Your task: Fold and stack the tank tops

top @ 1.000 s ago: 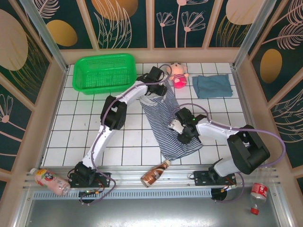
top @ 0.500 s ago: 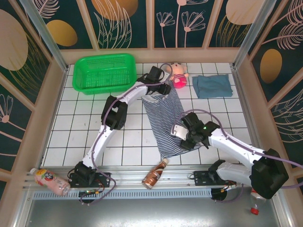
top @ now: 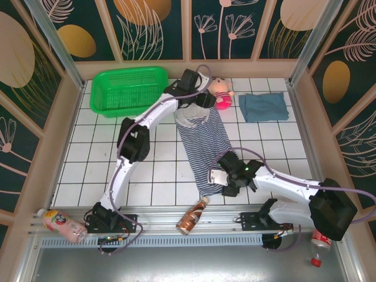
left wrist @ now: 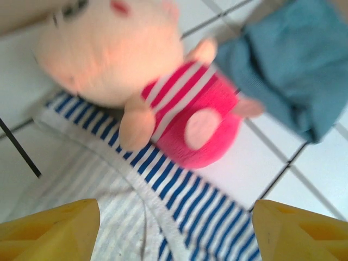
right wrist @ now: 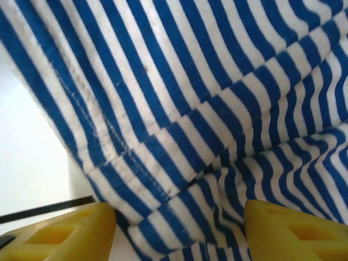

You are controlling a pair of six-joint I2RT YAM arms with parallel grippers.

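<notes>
The striped tank top (top: pixel 202 141) is lying spread out lengthwise on the white tiled table (top: pixel 153 170), its neckline end pointing toward the far wall and its hem toward the arms. The teal tank top (top: pixel 263 107) is sitting folded, well apart to the right, near the far right corner. The left gripper (top: pixel 201 103) is hanging over the neckline end, just beside the pink doll (top: pixel 221 93); in its wrist view the yellow fingers (left wrist: pixel 51 228) are standing wide apart with nothing between them, striped cloth lying below. The right gripper (top: pixel 222 179) is hovering at the hem end, and its fingers (right wrist: pixel 60 234) are likewise spread wide, gripping nothing, with rumpled striped fabric stretching beyond them. Whether those tips are touching the cloth is hard to tell from so close. A green basket (top: pixel 100 97) is resting at the far left, and a brown bottle (top: pixel 192 216) is lying near the hem at the table's near edge.
</notes>
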